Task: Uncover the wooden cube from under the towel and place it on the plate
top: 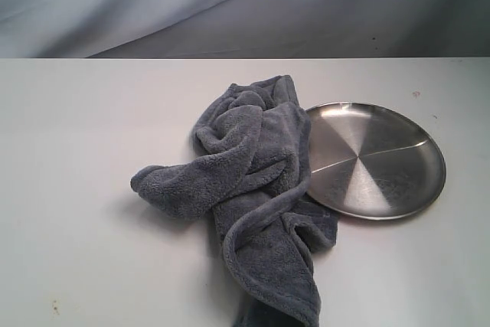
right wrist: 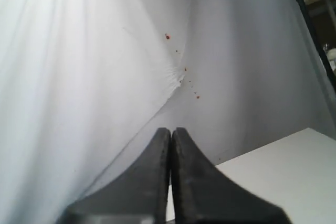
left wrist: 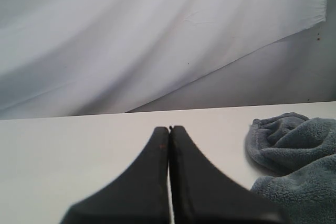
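A crumpled dark blue-grey towel (top: 256, 181) lies in the middle of the white table, its right side draped over the left rim of the shiny steel plate (top: 383, 162). The wooden cube is hidden. Neither arm shows in the exterior view. In the left wrist view my left gripper (left wrist: 169, 128) is shut with nothing in it, well above bare table, with the towel (left wrist: 296, 153) off to one side and apart from it. In the right wrist view my right gripper (right wrist: 171, 129) is shut and empty, facing the white backdrop above a table corner.
A white cloth backdrop (top: 230, 5) hangs behind the table's far edge. Bare white tabletop (top: 76, 189) stretches left of the towel, and more shows in front of the plate. A dark frame (right wrist: 315, 14) stands at the side in the right wrist view.
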`<state>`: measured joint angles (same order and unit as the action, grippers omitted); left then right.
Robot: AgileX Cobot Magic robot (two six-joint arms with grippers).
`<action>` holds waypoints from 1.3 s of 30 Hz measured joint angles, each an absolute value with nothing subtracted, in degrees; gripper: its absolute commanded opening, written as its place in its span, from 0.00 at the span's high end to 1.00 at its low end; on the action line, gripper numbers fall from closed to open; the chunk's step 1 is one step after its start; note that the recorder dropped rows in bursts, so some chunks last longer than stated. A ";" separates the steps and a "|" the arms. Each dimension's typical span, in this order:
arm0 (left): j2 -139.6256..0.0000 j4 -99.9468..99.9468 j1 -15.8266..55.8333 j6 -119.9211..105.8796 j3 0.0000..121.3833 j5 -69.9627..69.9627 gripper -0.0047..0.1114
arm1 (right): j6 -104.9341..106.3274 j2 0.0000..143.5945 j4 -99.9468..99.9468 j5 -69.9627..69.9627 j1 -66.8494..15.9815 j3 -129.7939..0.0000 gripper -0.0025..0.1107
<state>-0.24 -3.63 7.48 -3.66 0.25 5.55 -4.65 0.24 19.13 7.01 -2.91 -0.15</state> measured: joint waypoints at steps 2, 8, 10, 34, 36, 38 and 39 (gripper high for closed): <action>-0.24 -3.63 7.48 -3.66 0.25 5.55 0.96 | -4.65 0.24 22.57 7.87 -2.91 -0.15 0.98; -0.24 -3.63 7.48 -3.66 0.25 5.55 0.96 | -5.55 0.24 30.62 10.80 -2.91 -0.15 0.98; -0.24 -3.63 7.48 -3.66 0.25 5.55 0.96 | -5.42 0.24 29.36 10.80 -2.91 -0.15 0.98; -0.24 -3.63 7.48 -3.66 0.25 5.55 0.96 | 23.91 0.20 8.79 -24.04 -2.91 -20.49 0.98; -0.24 -3.63 7.48 -3.66 0.25 5.55 0.96 | 24.75 0.20 8.65 -27.97 -2.91 -20.49 0.98; -0.24 -3.63 7.48 -3.66 0.25 5.55 0.96 | 25.21 0.20 8.65 -30.49 -2.91 -20.49 0.98; -0.24 -3.63 7.48 -3.66 0.25 5.55 0.96 | 25.38 0.20 8.65 -31.31 -2.91 -20.49 0.98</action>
